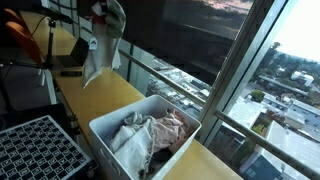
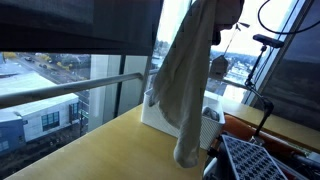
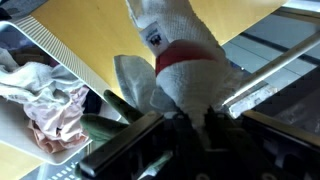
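Here, my gripper [image 3: 188, 120] is clenched on a white cloth [image 3: 182, 62], and the jaws stand narrowly apart with the fabric pinched between them. In the wrist view the cloth runs away from my fingers across the middle of the picture; it bears a red band [image 3: 185, 52] and, beyond that, a small dark mark on a white tag. In an exterior view my gripper [image 1: 108, 10] is high at the top of the frame and the white cloth [image 1: 100, 52] hangs straight down from it, limp, with its lower end clear of the wooden counter [image 1: 112, 95] below. In an exterior view the same cloth [image 2: 190, 85] appears as a long pale strip that drops in front of the window, and its tip hangs low, near the counter [image 2: 90, 150]; whether it touches I cannot tell. A white laundry basket [image 1: 122, 110] stands on the counter, beside the window rail and close to the hanging cloth, and holds a heap of crumpled pale and pinkish clothes [image 1: 152, 135]. The wrist view shows the basket's slatted rim [image 3: 52, 52] to the left of the cloth, with the clothes [image 3: 45, 100] inside it. A black-and-white patterned board [image 1: 35, 150] lies just beside the basket, on the side away from the window.
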`<state>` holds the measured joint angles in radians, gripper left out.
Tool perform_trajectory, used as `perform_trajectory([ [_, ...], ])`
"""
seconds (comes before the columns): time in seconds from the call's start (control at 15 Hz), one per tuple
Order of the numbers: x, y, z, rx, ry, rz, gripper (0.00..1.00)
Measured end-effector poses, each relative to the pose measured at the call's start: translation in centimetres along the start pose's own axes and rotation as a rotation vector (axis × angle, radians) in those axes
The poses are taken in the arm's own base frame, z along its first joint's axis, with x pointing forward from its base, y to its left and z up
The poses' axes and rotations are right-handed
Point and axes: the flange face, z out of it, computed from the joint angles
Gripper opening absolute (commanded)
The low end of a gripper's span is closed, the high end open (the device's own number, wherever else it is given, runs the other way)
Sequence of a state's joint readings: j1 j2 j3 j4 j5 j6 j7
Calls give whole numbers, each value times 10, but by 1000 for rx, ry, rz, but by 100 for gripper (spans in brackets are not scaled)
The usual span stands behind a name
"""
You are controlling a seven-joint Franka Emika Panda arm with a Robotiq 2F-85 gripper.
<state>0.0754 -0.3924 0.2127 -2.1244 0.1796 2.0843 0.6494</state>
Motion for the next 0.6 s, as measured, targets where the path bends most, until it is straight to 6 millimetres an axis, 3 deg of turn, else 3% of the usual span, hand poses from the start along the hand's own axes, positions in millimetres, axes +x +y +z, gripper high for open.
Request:
perform_trajectory([
  [0.4,2,21,72,-38,-39,28,4],
  [0.47,4,23,82,-40,-43,32,42],
  [0.6,7,25,99,-48,-53,37,50],
])
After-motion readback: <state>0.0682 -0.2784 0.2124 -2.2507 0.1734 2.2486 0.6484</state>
